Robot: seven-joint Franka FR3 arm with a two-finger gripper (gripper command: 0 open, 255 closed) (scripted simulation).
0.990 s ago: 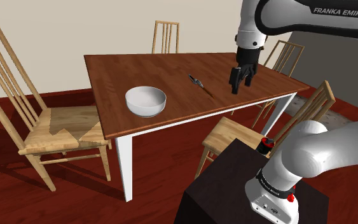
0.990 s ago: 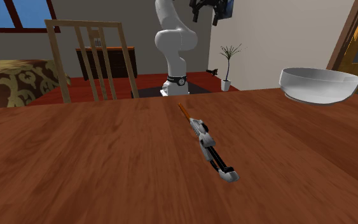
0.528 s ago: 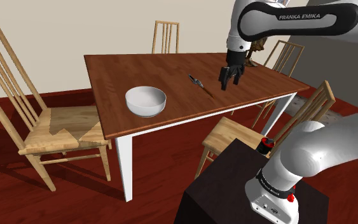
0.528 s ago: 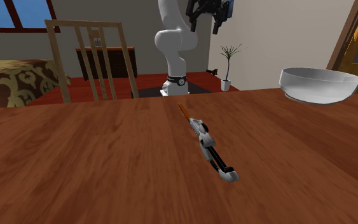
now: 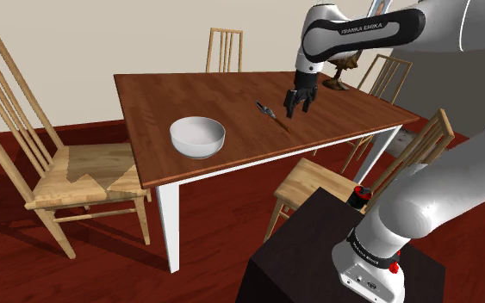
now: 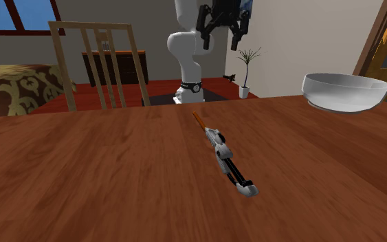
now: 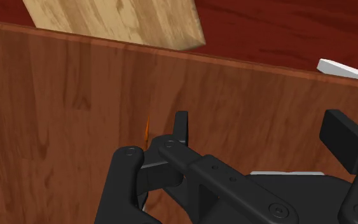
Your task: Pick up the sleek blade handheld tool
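The tool [image 5: 272,114] is a slim grey and black knife with an orange tip, lying flat on the brown wooden table [image 5: 171,99]. In the second exterior view the knife [image 6: 224,155] lies mid-table, its orange end toward the arm. My gripper [image 5: 296,104] hangs open well above the table, close beside the knife on the shoulder view's right. From across the table the gripper [image 6: 219,33] shows high behind the knife, fingers spread. In the wrist view the gripper [image 7: 263,133] holds nothing, and the knife's orange tip [image 7: 147,129] peeks out beside one finger.
A white bowl [image 5: 197,136] stands near the table's front edge, to the shoulder view's left of the knife; it also appears as the bowl [image 6: 345,91]. Wooden chairs [image 5: 68,172] ring the table. The dark stand [image 5: 335,258] sits at the lower right.
The open gripper has travelled to the shoulder view's left, from beyond the knife to close beside it, and has come lower in the second exterior view. The knife and bowl have not moved.
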